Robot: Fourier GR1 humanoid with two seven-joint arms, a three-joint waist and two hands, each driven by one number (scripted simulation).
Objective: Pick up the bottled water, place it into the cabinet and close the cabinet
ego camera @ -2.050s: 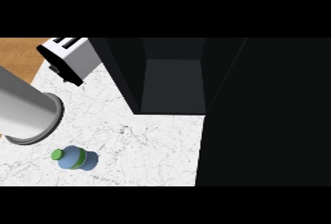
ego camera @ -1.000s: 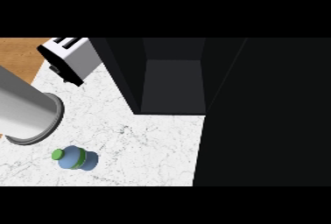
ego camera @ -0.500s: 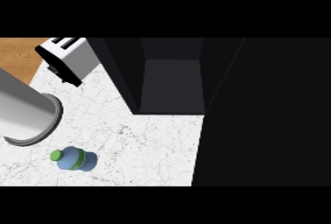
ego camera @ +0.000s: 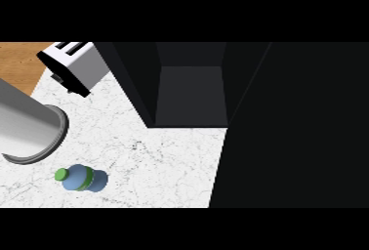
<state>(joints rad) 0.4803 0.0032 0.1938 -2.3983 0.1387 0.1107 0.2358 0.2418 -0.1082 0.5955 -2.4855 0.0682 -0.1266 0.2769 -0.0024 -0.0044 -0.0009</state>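
white marble counter holds my blue bottled water below the grey cylinder, cabinet open, hands unseen so i cannot tell their state.

White marble counter, toaster behind.

A single head view looks steeply down, close over the marble counter and the open cabinet.

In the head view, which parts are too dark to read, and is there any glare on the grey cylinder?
Head view: the cabinet interior is dim, and the whole right side is black, details lost. The grey cylinder shows a soft light-to-dark gradient, no hard glare. The bottle and counter are evenly lit.
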